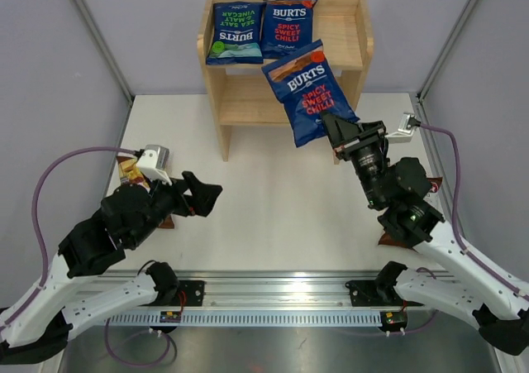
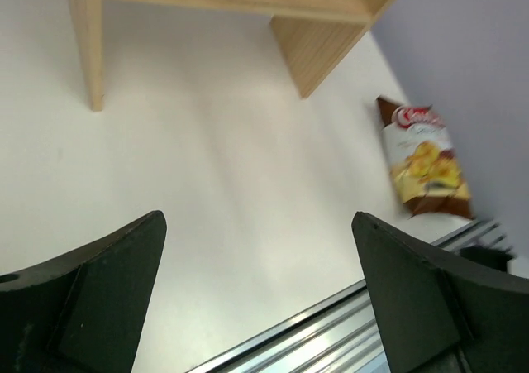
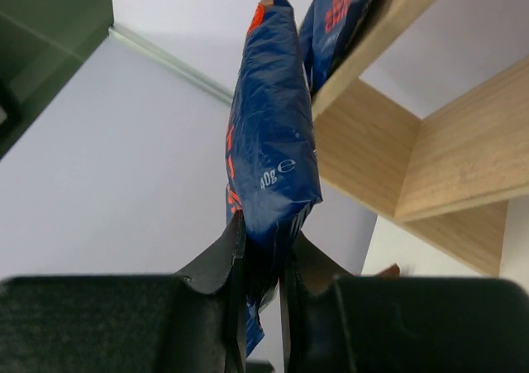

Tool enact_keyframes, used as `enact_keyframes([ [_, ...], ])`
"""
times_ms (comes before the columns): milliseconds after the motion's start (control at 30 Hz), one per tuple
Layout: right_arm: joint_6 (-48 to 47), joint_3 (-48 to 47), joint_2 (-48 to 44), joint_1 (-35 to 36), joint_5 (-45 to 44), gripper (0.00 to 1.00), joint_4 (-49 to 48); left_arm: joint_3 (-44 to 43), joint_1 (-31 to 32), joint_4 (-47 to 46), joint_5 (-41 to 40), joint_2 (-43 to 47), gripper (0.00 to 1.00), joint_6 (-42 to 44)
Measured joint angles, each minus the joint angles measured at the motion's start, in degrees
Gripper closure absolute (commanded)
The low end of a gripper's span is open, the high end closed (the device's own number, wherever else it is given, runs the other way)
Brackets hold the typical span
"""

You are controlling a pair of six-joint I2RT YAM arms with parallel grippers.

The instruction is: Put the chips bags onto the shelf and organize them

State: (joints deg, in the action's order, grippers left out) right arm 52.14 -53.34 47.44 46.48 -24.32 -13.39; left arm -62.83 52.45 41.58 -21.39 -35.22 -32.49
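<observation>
- a left brown bag (image 1: 130,172) lies flat on the tabletop (image 1: 273,191) at the far left, mostly hidden under the left arm. only a yellow-and-brown corner shows beside the white wrist camera.
- the left fingers (image 1: 205,198) are released and spread wide, pointing out over the middle of the tabletop. that brown bag sits behind them, back under the wrist. from the left wrist view only tabletop and a bit of metal rail show between the two dark tips.
- the wooden shelf (image 1: 345,35) stands at the back of the tabletop, well apart from the left fingers.
- on its top tier, at the left, leans a green-accented burts bag (image 1: 236,32), its print upside down from where i stand.
- just beside that one, touching or nearly so, is an orange-topped burts bag (image 1: 289,24), print the right way up. the right end of the top tier is bare wood.
- a tilted burts bag (image 1: 309,92) hangs in the air in front of the shelf, its orange top up by the front edge of the top tier and its lower end slanting down to the right.
- the right fingers (image 1: 335,135) are clenched on the bottom edge of that tilted bag. from the right wrist view the bag rises straight up out of the pinched tips, close beside the shelf's edge.
- a right brown bag (image 2: 423,158) lies flat on the tabletop near the right wall, under the right arm and behind its fingers.
</observation>
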Motion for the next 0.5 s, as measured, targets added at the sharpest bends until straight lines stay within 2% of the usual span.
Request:
enact_keyframes([
  [133,2.21,-6.99,5.57,-1.4,-5.62,1.0,-0.02,3.39,0.0,6.01,0.79,4.42,0.01,3.72],
  [267,7.02,-13.88,11.54,-7.54,-6.6,1.0,0.28,6.91,0.0,9.62,0.79,9.99,0.01,6.1],
  [367,11.19,-19.61,17.25,-11.96,-6.4,1.0,1.51,9.03,0.0,9.75,0.85,12.28,0.01,7.04],
  [500,15.08,-24.57,23.02,-14.49,-6.32,1.0,4.04,12.37,0.0,8.61,0.79,14.29,0.01,7.19],
])
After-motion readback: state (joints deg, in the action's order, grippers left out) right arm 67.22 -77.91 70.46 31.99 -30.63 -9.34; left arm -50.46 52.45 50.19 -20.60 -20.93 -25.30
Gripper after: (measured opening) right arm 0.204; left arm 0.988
